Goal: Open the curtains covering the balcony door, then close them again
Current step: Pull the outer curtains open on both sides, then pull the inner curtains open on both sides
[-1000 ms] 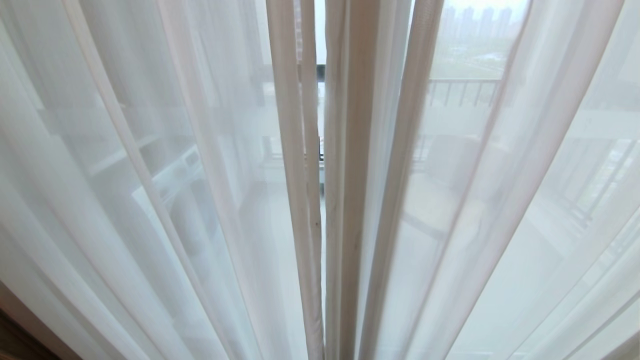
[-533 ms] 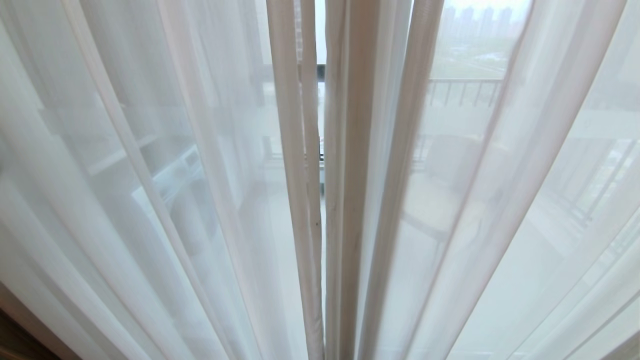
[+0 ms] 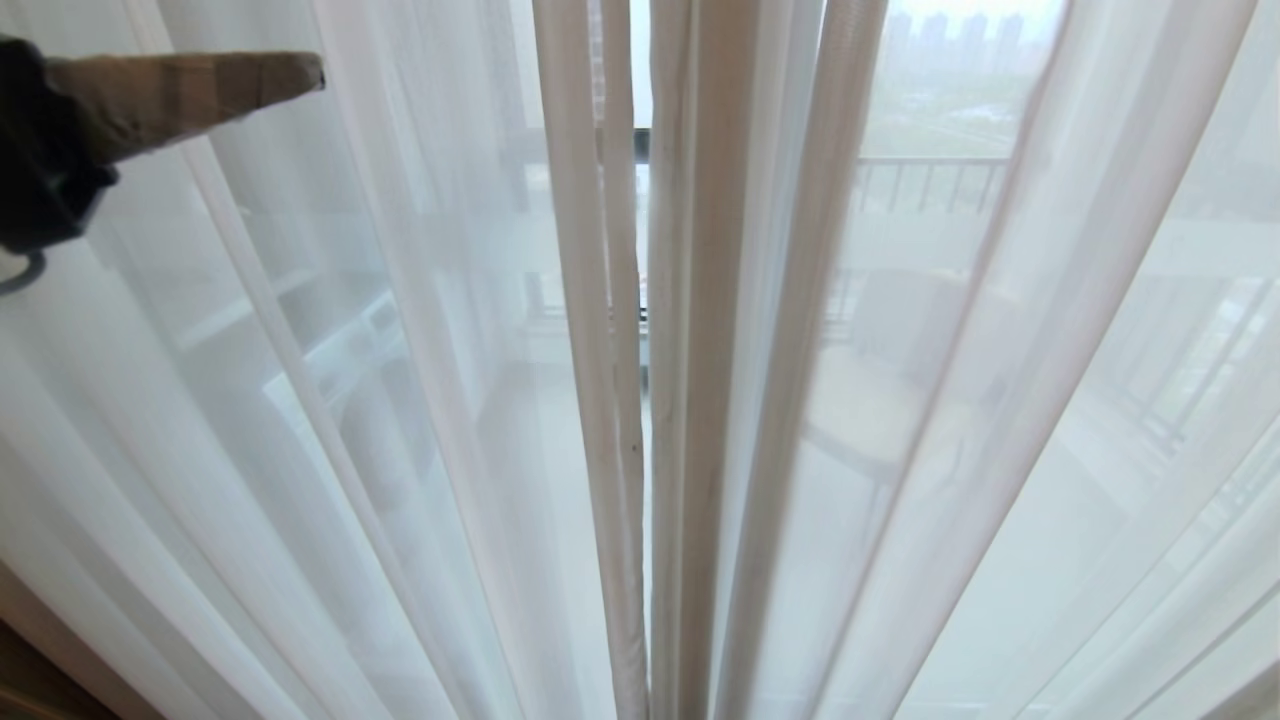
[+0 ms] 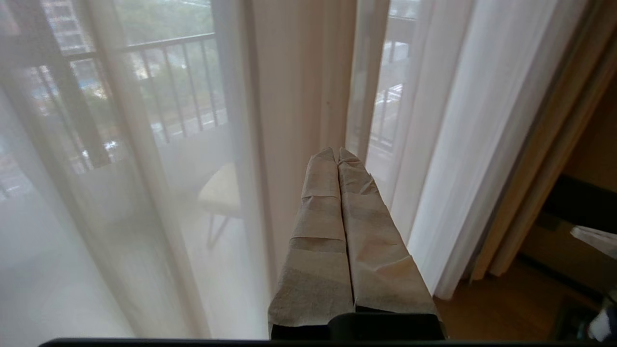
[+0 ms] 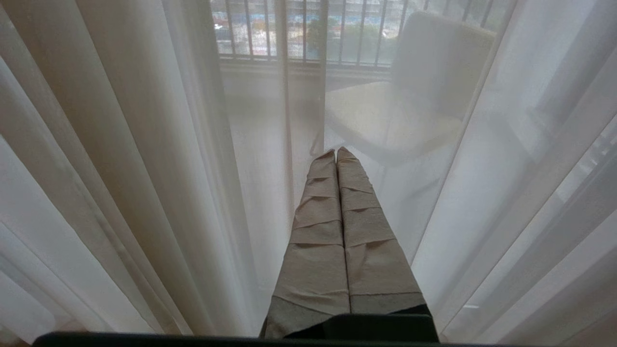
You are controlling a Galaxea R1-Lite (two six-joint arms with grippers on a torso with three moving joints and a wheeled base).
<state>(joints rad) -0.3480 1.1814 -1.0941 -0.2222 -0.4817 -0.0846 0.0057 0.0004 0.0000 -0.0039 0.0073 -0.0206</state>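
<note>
You had the left end effector [image 3: 318, 70] raised at the upper left of the head view, its taped fingers [image 4: 323, 193] pressed together and holding nothing, pointing toward the sheer curtains [image 3: 420, 400]. Those hung drawn across the balcony door, their two hemmed edges nearly meeting at centre. Your right end effector [image 5: 336, 152] sat with fingers together, just before the sheer fabric.

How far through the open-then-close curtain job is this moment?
Nothing looks done: the sheer curtains hang drawn, their hemmed edges meeting at the middle, with only a narrow slit. In hand: the left gripper, shut and empty, is raised at the upper left of the head view, short of that seam. The right gripper, shut, points at the fabric. Opening and closing both remain.
</note>
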